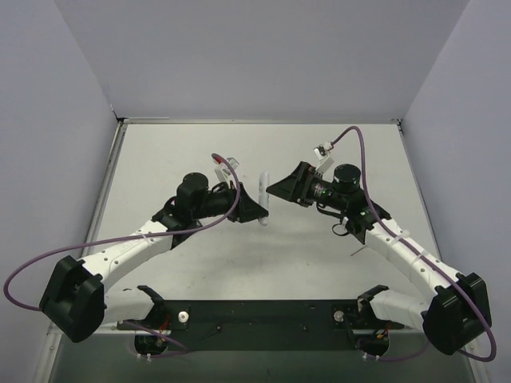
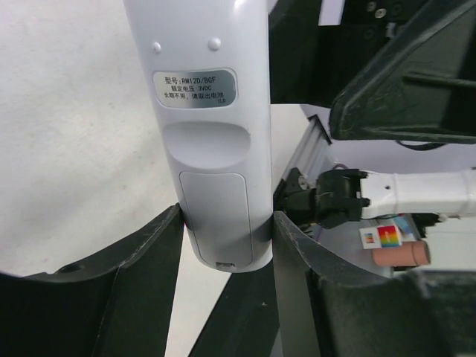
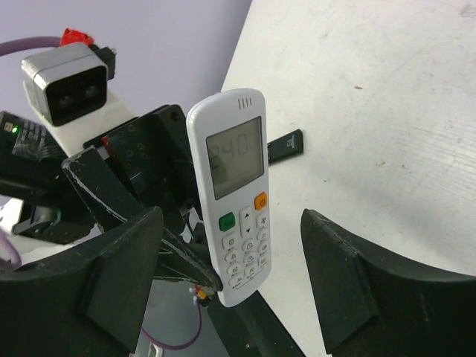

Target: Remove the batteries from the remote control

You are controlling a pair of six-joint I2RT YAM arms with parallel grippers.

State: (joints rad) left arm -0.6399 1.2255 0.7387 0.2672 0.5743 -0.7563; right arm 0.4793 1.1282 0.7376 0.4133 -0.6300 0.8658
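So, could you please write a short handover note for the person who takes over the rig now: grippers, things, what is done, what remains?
Grippers: the left gripper is shut on the white remote, gripping its lower end and holding it above the table. The right gripper is open, with one finger on each side of the remote's button face, not touching it.
Things: the back cover looks closed. No batteries are in view. A flat black piece lies on the table behind the remote.
Done: remote lifted.
Left: open the cover and take the batteries out.
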